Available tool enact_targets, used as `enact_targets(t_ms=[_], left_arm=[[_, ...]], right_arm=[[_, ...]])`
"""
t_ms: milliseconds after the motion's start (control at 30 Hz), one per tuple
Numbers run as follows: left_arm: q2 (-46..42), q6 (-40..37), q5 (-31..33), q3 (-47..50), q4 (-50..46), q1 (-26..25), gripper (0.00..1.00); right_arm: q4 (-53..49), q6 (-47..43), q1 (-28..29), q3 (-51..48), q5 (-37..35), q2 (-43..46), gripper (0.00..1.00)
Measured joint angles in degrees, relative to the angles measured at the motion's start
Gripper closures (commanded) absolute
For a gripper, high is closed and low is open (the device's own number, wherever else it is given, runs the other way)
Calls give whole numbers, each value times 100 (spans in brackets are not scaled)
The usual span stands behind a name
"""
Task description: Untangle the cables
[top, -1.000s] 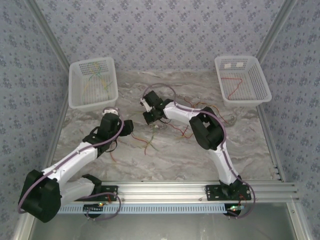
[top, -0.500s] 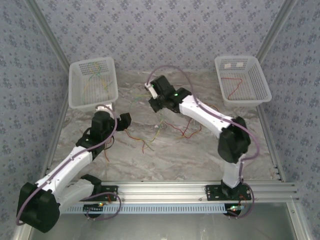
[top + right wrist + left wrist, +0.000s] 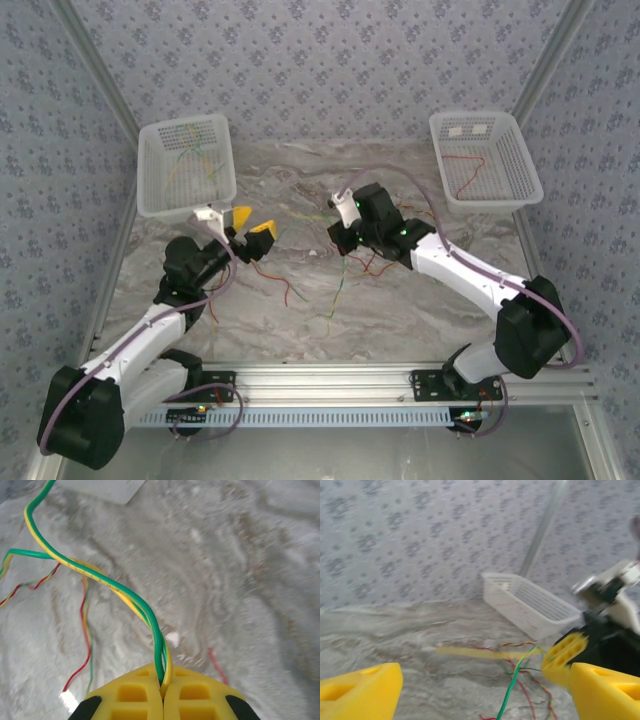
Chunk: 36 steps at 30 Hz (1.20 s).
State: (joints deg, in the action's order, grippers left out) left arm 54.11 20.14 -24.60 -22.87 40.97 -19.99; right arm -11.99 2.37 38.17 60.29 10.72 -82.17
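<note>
Here, my right fingers pinch a green-and-yellow cable, holding it above the tangled cables mid-counter, I'd say to draw it free. My left fingers hover spread and empty to its left, probably ready to take the loose end.

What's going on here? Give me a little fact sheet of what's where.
Left hand: open, holding nothing
Right hand: shut on green-and-yellow wire
Table: loose red wires lying mid-table
Left basket: green and yellow wires inside
Right basket: red wire inside
</note>
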Motion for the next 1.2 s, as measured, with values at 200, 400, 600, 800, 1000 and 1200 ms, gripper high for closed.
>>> enact_targets(t_ms=[200, 400, 600, 800, 1000, 1200], left_arm=[[225, -542, -809, -494, -299, -83, 10], [330, -960, -1034, -660, -625, -374, 11], [756, -1266, -1029, -710, -881, -490, 16], [999, -1464, -918, -741, -942, -490, 33], [970, -1572, -839, -752, -868, -525, 61], [809, -1799, -741, -754, -911, -640, 99]], right_arm=[[494, -26, -22, -319, 422, 170, 100], [732, -24, 0, -319, 431, 269, 100], [850, -2, 22, -319, 444, 428, 100], [905, -4, 120, -319, 584, 505, 100], [892, -7, 162, -319, 758, 479, 100], [876, -7, 162, -319, 809, 422, 100]])
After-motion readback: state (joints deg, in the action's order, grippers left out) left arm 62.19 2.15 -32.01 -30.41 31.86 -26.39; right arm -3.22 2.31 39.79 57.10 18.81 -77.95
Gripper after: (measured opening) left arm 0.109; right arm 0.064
